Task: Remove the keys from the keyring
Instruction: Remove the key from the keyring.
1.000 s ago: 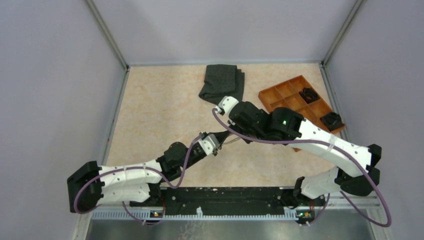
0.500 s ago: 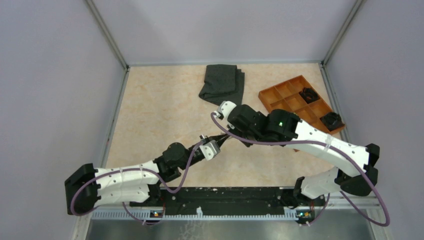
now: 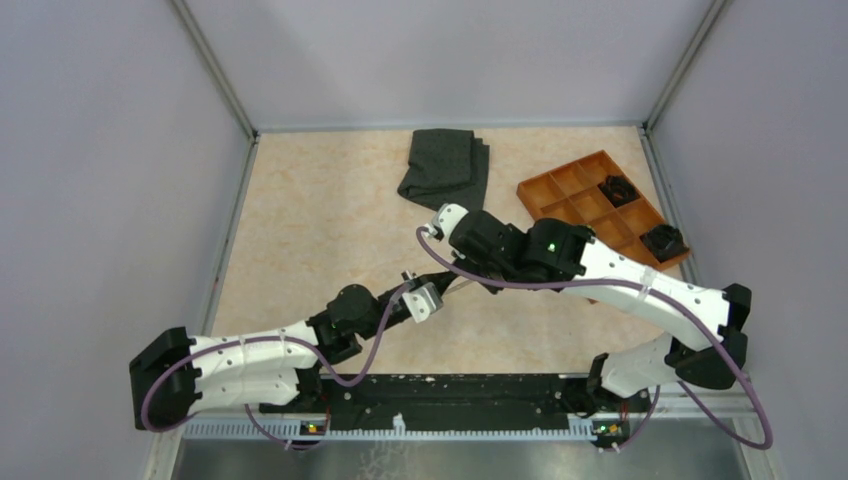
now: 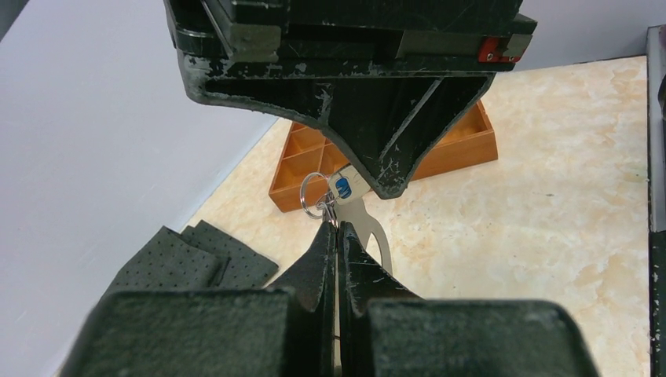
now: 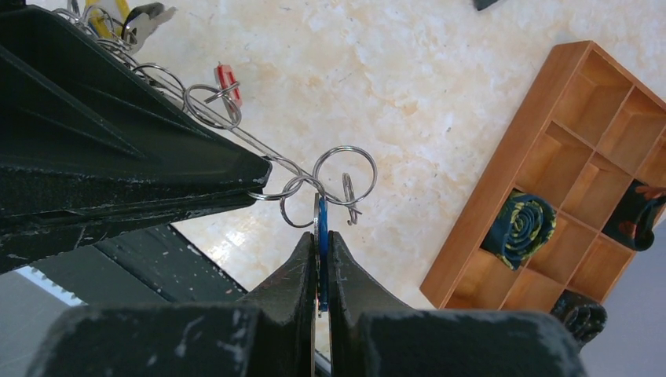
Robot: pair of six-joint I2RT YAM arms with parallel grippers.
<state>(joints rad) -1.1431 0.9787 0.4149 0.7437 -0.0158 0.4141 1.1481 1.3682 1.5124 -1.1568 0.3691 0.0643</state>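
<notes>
The keyring (image 4: 357, 212) was held near the middle of the counter (image 3: 300, 230), its wire rings (image 5: 345, 173) pinched in the clenched left tool (image 4: 336, 232), which reached in from 8 o'clock in the top view. The right tool (image 5: 318, 236), entering from 3 o'clock, was clamped on the blue head of a key (image 4: 342, 186); a red-headed key (image 5: 227, 78) hung farther along the rings. A folded dark cloth (image 3: 445, 165) lay at 12 o'clock, a wooden tray (image 3: 560, 185) at 2 o'clock.
</notes>
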